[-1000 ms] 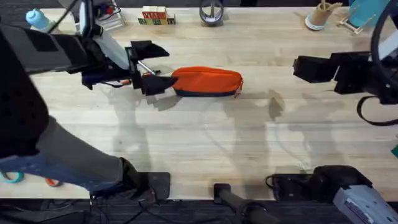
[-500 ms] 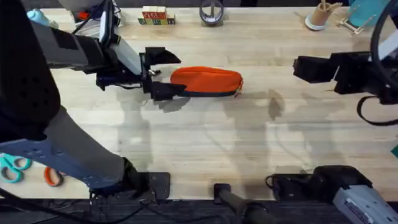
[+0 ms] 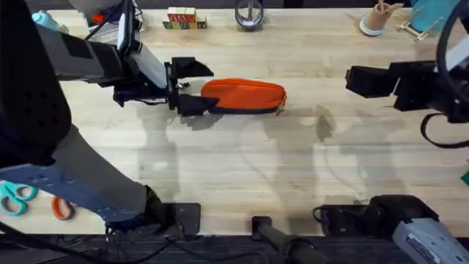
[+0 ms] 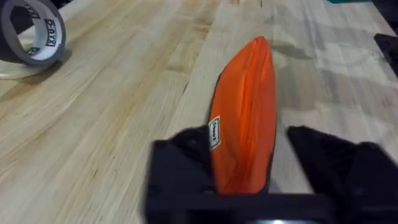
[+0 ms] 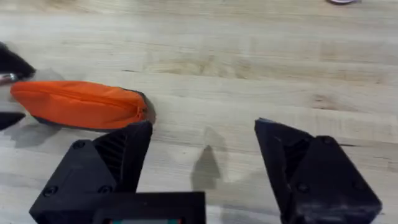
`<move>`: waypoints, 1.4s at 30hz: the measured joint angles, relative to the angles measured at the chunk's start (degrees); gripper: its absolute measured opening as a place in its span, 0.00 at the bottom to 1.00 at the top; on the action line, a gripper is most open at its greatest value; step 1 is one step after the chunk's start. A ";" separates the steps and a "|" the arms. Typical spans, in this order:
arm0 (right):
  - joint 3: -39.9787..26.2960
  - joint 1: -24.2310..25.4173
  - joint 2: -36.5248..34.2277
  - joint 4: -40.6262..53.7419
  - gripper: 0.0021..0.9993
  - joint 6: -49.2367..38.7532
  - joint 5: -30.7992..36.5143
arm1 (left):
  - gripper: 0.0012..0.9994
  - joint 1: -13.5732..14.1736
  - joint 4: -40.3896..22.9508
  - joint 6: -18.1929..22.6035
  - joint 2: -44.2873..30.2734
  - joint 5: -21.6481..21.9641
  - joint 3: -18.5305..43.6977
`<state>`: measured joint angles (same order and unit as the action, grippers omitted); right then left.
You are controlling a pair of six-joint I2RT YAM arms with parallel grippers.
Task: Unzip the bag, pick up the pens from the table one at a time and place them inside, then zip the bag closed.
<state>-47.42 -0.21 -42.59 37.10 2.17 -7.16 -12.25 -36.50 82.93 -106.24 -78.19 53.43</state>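
The left claw (image 3: 192, 86) stands with its two black fingers spread wide, straddling the near end of the orange bag (image 3: 243, 96); one finger (image 3: 192, 67) sits on the far side of that end and the other (image 3: 196, 107) on the near side, and from the wrist view the bag's end lies right between them, with a gap only on the right side, so the claw is released and not squeezing anything. In that wrist view the bag (image 4: 246, 118) runs straight away from the claw, lying long on the table (image 4: 112, 112), its zipper seam along the top looking closed, and a small white tag at the end closest to the fingers. Off beyond the claw and to one side stands a roll of grey tape (image 4: 31, 34), well apart from the bag. A small silvery bit shows just beside the left claw's wrist in the overhead view, too small for me to tell what it is. Well away on the other side of the bag, the right claw (image 3: 350, 81) hangs above the table (image 3: 242, 169) with its fingers apart, gripping nothing; from its own camera the two black fingers (image 5: 118, 152) are wide open over bare wood and the bag (image 5: 78, 104) lies farther out from them, not touching. Behind the left arm, near its base, a pair of scissors (image 3: 18, 198) with teal handles lies at the table's edge.
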 joint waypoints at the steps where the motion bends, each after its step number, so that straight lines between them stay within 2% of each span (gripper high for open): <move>1: 0.00 0.00 0.00 -0.01 1.00 0.00 0.00 | 0.75 0.00 0.03 0.05 0.00 0.00 0.00; 3: 0.00 0.00 0.00 0.00 1.00 0.00 0.00 | 0.51 0.00 -0.03 0.14 0.00 -0.01 0.00; 5: 0.00 0.00 0.00 0.00 1.00 0.00 0.00 | 0.20 0.00 0.01 0.26 0.00 -0.04 0.00; 6: 0.00 0.00 0.00 0.00 1.00 0.00 0.00 | 0.08 0.00 0.09 0.46 0.00 0.01 0.00; 7: 0.00 0.00 0.00 -0.02 1.00 0.00 0.00 | 0.05 0.01 0.05 0.50 0.00 0.11 0.00; 24: 0.00 0.00 0.00 0.08 1.00 0.00 -0.02 | 0.04 0.00 0.05 0.50 0.00 0.42 0.00; 33: 0.00 0.00 0.00 4.36 1.00 1.99 -0.22 | 0.04 0.00 0.04 0.50 0.00 0.42 0.00; 42: 0.00 0.00 -3.41 7.14 1.00 2.14 -7.58 | 0.04 0.00 0.03 0.50 0.00 0.42 0.00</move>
<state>-47.42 -0.21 -46.00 44.25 4.32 -14.74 -12.25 -36.47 83.44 -106.24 -77.78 53.43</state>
